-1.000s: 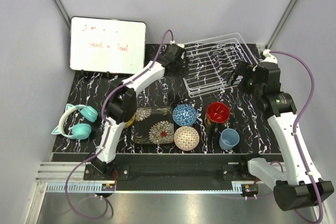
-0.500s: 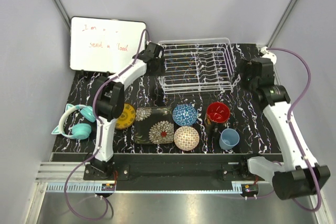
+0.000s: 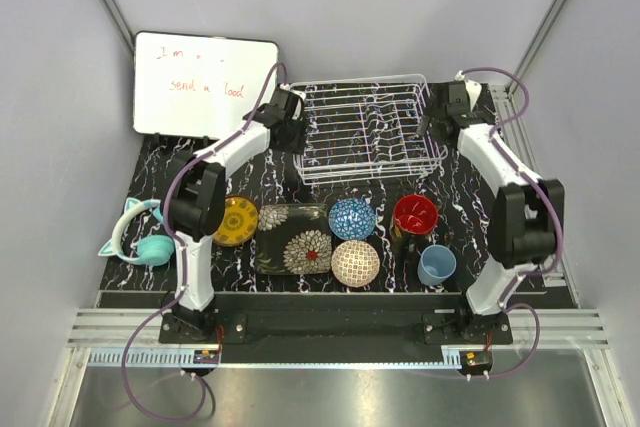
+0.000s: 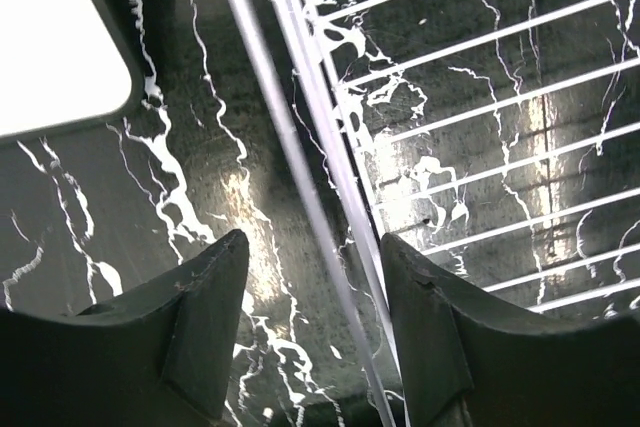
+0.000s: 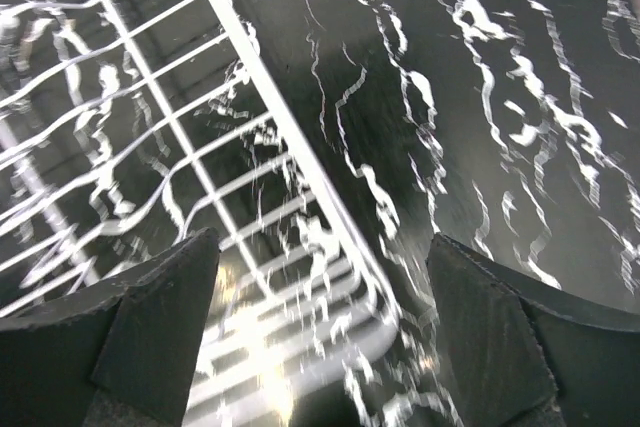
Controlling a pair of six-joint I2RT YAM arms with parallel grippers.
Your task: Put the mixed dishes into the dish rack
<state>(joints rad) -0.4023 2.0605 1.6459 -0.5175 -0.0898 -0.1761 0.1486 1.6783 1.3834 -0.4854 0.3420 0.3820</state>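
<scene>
Step judged: rack placement finishing; dish rack (image 3: pixel 370 132) at rear-centre of counter (image 3: pixel 150 167); left end effector (image 4: pixel 312 257) & right end effector (image 5: pixel 322 252) both open, rim wire between fingers, nothing gripped; mixed dishes (image 3: pixel 352 218) in front, none loaded; next: rim to be cleared, first dish picked.

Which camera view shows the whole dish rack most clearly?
The top external view: the dish rack is seen whole there, with its rows of prongs, and empty. The left wrist view shows only a few edge wires close up. The right wrist view shows a blurred stretch of its rim and grid.
</scene>
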